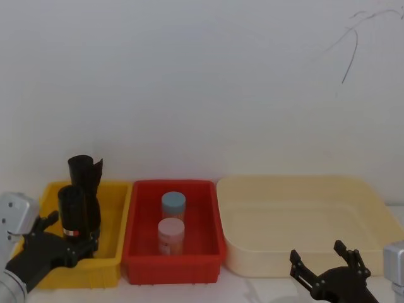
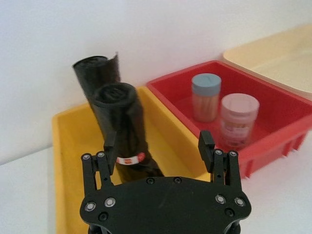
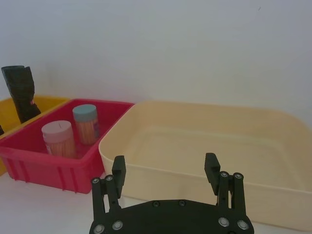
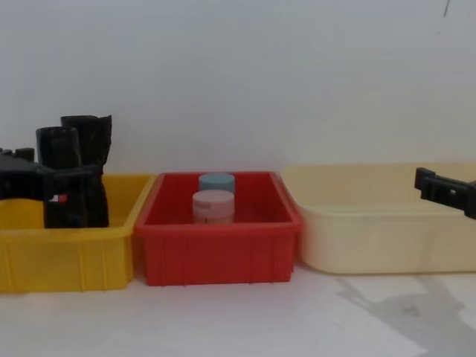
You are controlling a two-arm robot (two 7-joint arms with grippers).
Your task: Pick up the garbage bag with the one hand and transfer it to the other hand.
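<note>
Nothing was lifted yet: the garbage bag (image 2: 124, 131) stood in the yellow bin (image 2: 61, 161), the left gripper (image 2: 157, 141) spread, possibly around its base, and the right gripper (image 3: 165, 163) hung spread near the cream tray (image 3: 195, 141), pickup and handover both undone.

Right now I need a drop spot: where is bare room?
Bare: the cream tray right of the red bin, right gripper before it. Crowded: the yellow bin, with garbage bag, second roll and left gripper; the red bin holds two jars.
</note>
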